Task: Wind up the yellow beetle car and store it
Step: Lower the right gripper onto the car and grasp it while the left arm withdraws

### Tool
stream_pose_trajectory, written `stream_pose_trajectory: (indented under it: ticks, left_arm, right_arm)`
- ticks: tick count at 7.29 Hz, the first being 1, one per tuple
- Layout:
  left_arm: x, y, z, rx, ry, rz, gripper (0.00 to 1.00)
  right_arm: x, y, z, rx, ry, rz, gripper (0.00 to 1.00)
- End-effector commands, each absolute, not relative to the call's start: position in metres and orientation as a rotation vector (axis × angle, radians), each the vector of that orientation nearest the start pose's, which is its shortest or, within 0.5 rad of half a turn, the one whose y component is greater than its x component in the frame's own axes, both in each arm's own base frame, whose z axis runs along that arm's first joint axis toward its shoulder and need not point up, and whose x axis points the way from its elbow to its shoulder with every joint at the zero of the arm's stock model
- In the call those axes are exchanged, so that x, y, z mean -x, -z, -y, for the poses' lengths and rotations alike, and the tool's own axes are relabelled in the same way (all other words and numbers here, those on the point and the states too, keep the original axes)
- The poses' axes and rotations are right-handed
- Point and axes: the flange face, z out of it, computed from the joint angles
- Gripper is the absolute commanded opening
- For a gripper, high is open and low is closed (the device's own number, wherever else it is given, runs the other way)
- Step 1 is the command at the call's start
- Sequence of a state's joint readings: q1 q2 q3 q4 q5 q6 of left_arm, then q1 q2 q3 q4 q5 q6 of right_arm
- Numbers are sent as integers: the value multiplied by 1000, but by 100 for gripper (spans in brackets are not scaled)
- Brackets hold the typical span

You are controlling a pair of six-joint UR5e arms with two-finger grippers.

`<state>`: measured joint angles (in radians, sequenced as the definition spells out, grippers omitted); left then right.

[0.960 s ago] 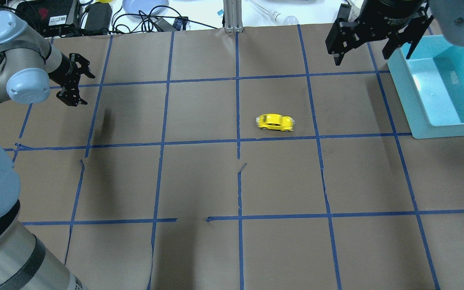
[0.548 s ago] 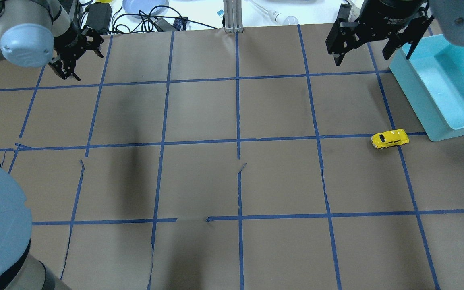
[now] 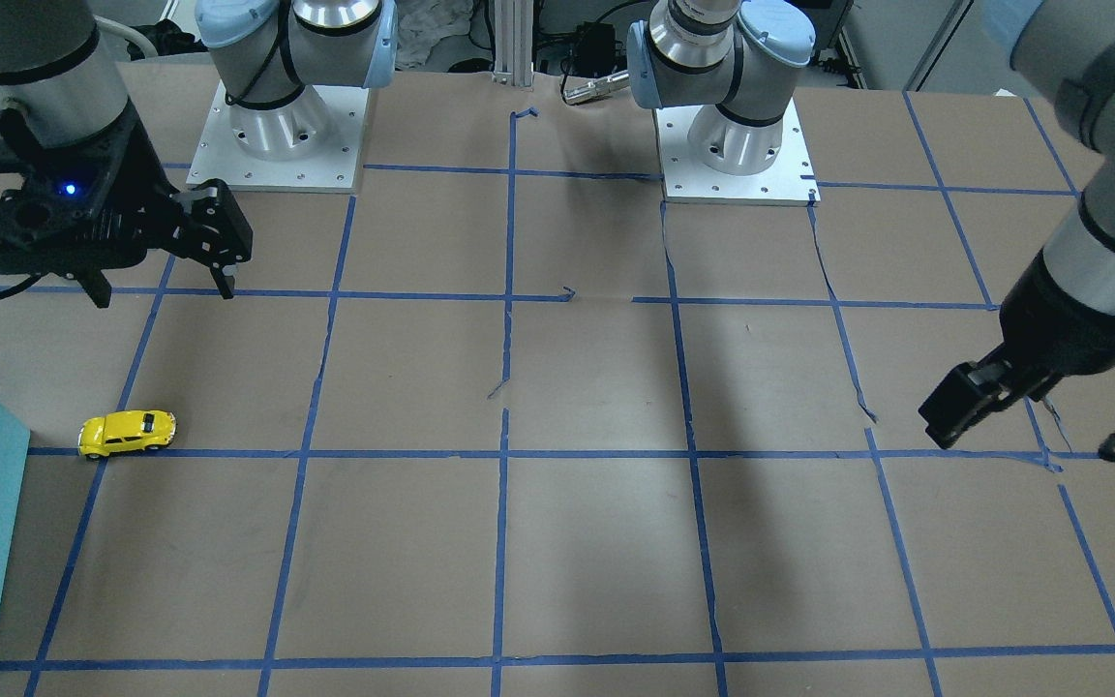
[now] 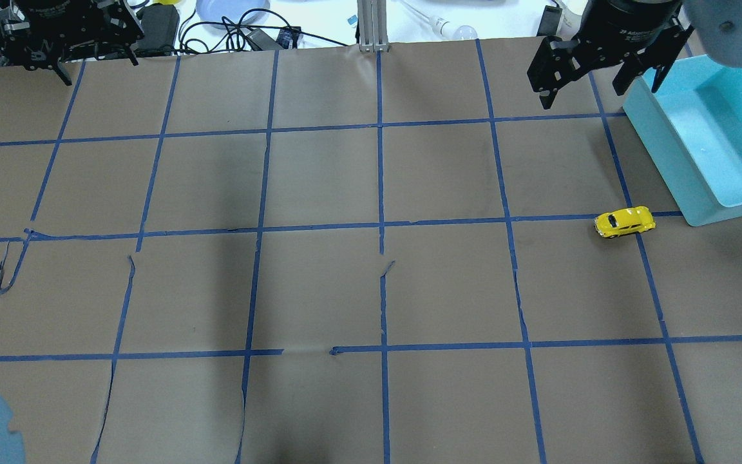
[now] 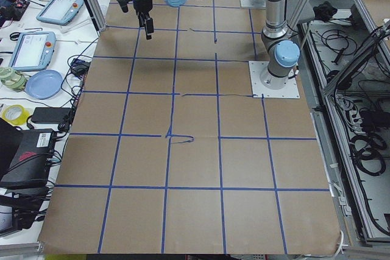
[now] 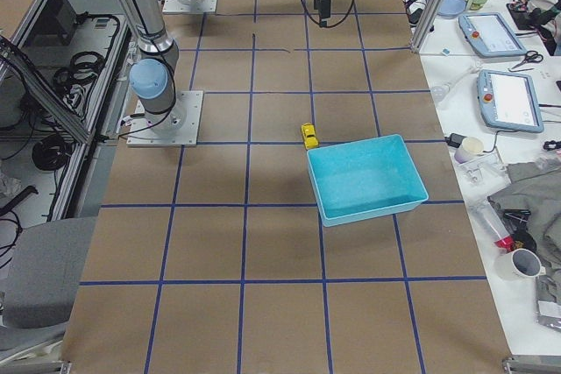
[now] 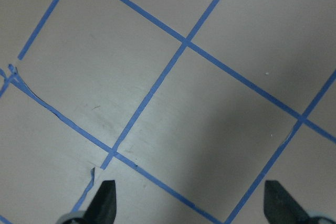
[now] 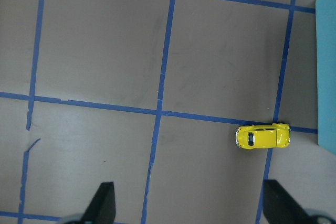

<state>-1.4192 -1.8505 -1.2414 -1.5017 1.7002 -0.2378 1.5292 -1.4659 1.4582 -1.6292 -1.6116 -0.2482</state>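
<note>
The yellow beetle car [image 4: 624, 222] stands on its wheels on the brown paper, just off the near left corner of the teal bin [image 4: 661, 161]. It also shows in the front view [image 3: 127, 432] and the right wrist view [image 8: 262, 136]. My right gripper [image 4: 587, 90] hangs open and empty above the table, beyond the car and beside the bin's far left corner. In its wrist view [image 8: 190, 203] the jaws are wide apart, with the car ahead and to the right. My left gripper [image 4: 97, 67] is open and empty at the far left corner, far from the car.
The teal bin [image 6: 364, 209] is empty. Cables, power bricks and a blue plate [image 4: 229, 9] lie beyond the far edge, beside a metal post [image 4: 371, 26]. The paper is marked with blue tape lines, torn in places [image 4: 7, 270]. Both arm bases [image 3: 277, 145] stand at the robot's side.
The car rolled right from the table's middle to beside the bin and has stopped there. My left arm swung away to the far left corner. The right gripper barely moved.
</note>
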Motion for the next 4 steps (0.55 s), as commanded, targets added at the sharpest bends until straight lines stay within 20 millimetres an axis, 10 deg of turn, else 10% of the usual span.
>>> stream_pose_trajectory:
  ticks: [1, 4]
  left_arm:
    - [62, -525, 610, 442, 217, -2973, 100]
    - [87, -500, 588, -38, 121, -2996, 100]
  right_arm:
    - [-40, -445, 585, 797, -62, -3064, 100]
    - [64, -376, 601, 1329, -137, -2716, 100]
